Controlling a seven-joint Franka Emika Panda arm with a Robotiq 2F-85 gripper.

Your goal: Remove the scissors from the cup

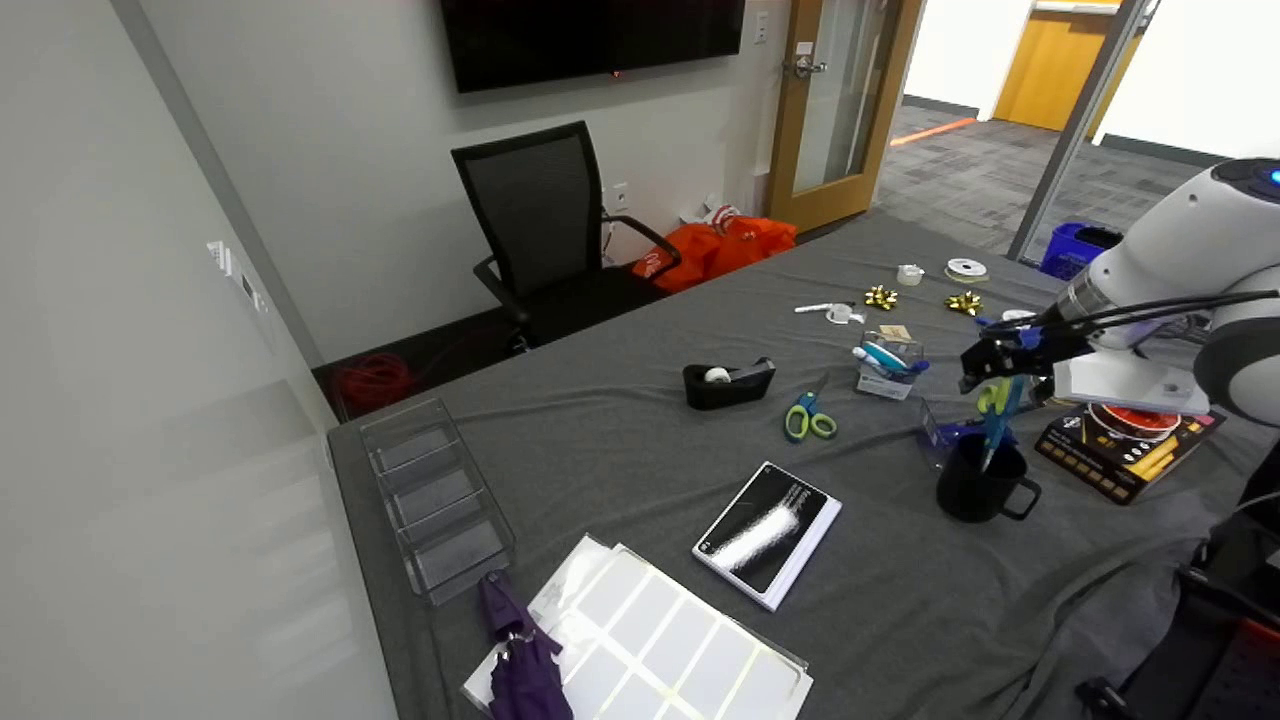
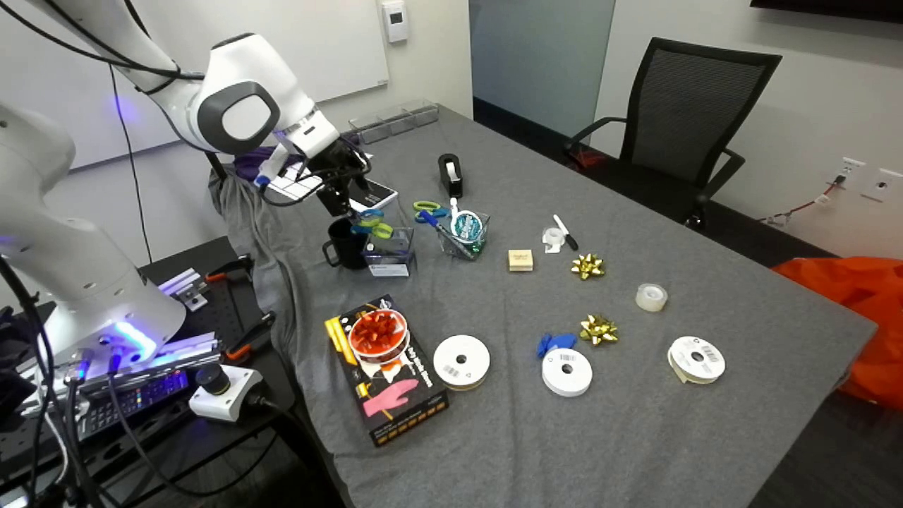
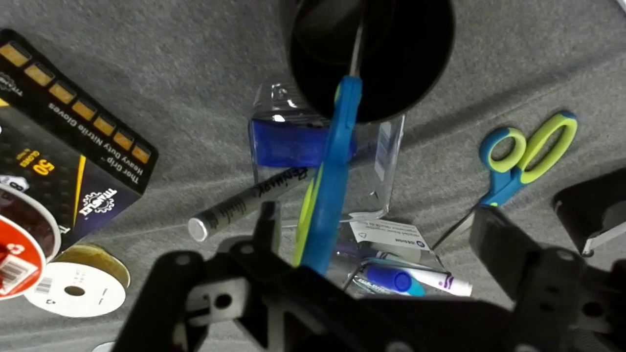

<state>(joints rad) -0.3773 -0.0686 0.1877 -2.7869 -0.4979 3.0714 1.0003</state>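
Gaping wide, gripper (image 3: 377, 220) near scissors (image 3: 337, 152), contact unclear

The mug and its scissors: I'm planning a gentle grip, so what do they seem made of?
Mug: dark and dull, perhaps coated metal or ceramic, unclear which. Scissors: evenly coloured blue and lime handles suggest matte plastic; the thin, glinting grey blade looks like steel.
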